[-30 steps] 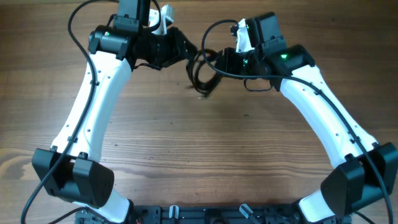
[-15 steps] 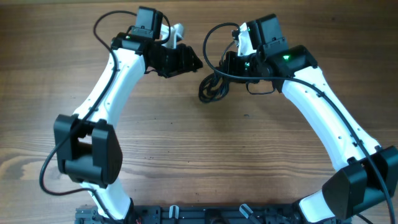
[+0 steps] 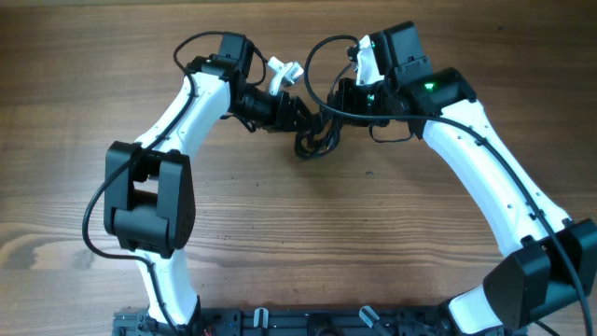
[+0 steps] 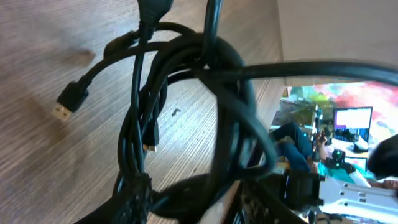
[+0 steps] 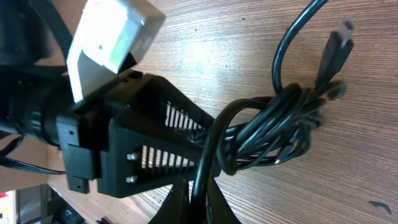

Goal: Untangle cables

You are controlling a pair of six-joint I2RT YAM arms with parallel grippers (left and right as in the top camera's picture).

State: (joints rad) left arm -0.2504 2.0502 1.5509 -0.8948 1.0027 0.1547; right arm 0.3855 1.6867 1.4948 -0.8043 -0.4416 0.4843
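From the overhead camera I have the black cable bundle [image 3: 315, 138] at the far centre of the tabletop [image 3: 298, 243], sitting between my two arms. The left end effector [image 3: 298, 114] reaches in from the left and meets the upper left of the bundle. The right end effector [image 3: 334, 101] comes in from the right and meets its upper right, so the two are near each other with the knot hanging just on the near side of them. In the right wrist camera I see the left unit's ribbed black fingers [image 5: 168, 118] still about half open. Their tips are closing where a loop of the bundle crosses them. At the bottom of the same view my right fingers [image 5: 219, 208] are closed tight on a single strand that runs up into the tangle. Several loops are twisted together to the right of that, and a USB plug [image 5: 341, 34] sticks out on a free end toward the far right. The left wrist camera is filled with overlapping coils, with a second plug [image 4: 64, 106] on a short tail to the left over the wood. I cannot tell whether the lowest loops rest on the tabletop or hang just clear of it.
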